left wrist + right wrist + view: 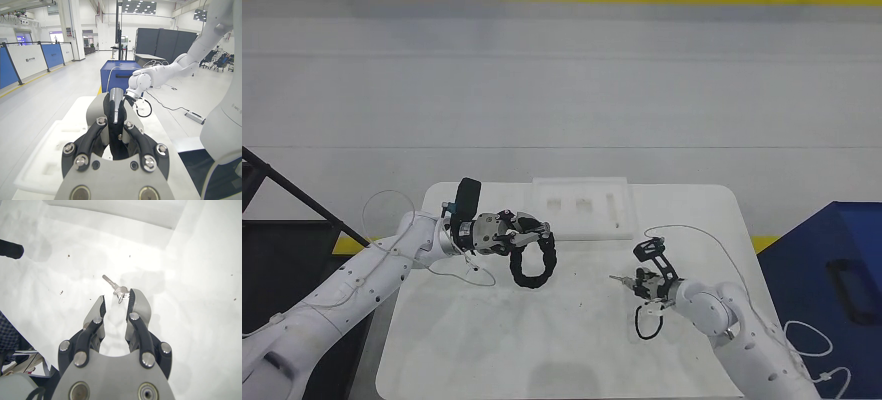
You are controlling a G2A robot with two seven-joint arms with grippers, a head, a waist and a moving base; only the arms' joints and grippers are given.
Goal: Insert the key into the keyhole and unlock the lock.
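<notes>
My left gripper (504,233) is shut on a black cable lock (533,264), held above the table's left-middle. In the left wrist view the lock's chrome cylinder (115,106) stands up between the fingers (94,109) of that gripper (114,113). A small silver key (114,285) lies flat on the white table (189,275), its blade pointing away from my right gripper (117,293). That gripper is open just above the table, and the key's head and ring sit against one fingertip (132,294). The key (619,279) is right of the table's centre, beside the right gripper (639,283).
A white foam tray (580,205) with shallow recesses sits at the table's back edge. A blue cabinet (827,270) stands off the table's right side. The black lock's end (11,250) shows farther off in the right wrist view.
</notes>
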